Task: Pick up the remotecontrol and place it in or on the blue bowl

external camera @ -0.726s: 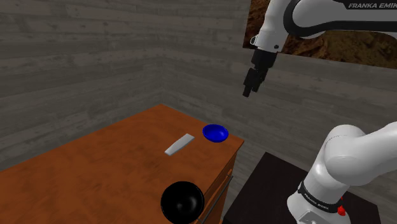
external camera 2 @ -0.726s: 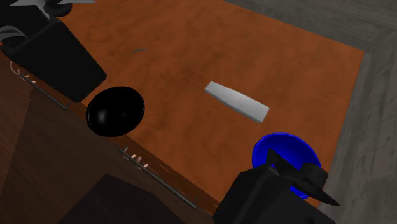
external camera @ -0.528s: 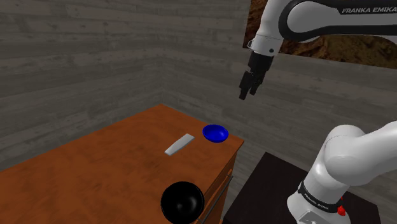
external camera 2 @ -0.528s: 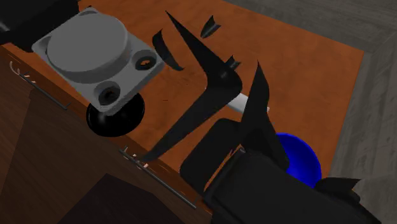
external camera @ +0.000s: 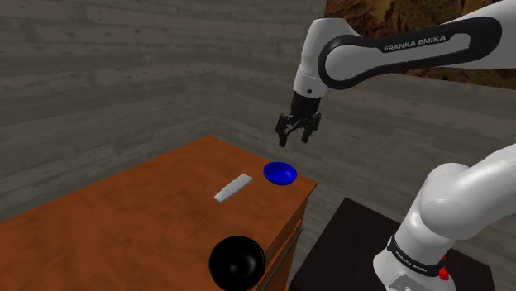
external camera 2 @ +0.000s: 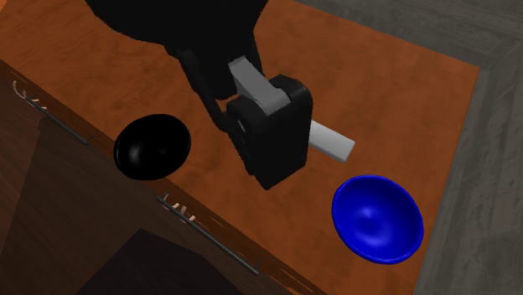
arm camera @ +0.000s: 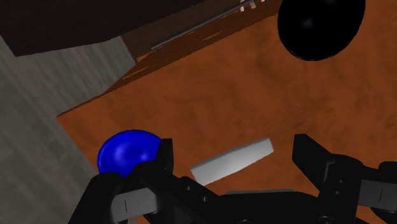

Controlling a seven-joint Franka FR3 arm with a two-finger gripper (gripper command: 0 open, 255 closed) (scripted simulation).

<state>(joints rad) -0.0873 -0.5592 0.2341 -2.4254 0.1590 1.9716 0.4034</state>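
A flat pale grey remote control lies on the brown wooden table, apart from the blue bowl near the table's far corner. My gripper hangs open in the air, well above the bowl and the table's edge, holding nothing. In the wrist view the remote shows far below between the spread fingers, with the blue bowl beside it. In the second exterior view the hand's black housing covers most of the remote; the bowl is in plain sight.
A glossy black round object rests near the table's front edge, also seen as the black round object above the drawer fronts. Grey plank walls close in behind the table. The dark stand sits beside the table.
The arm has swung toward the shoulder view's left and come lower, from beside the picture on the wall to above the bowl. The hand has turned, and its fingers now stand spread.
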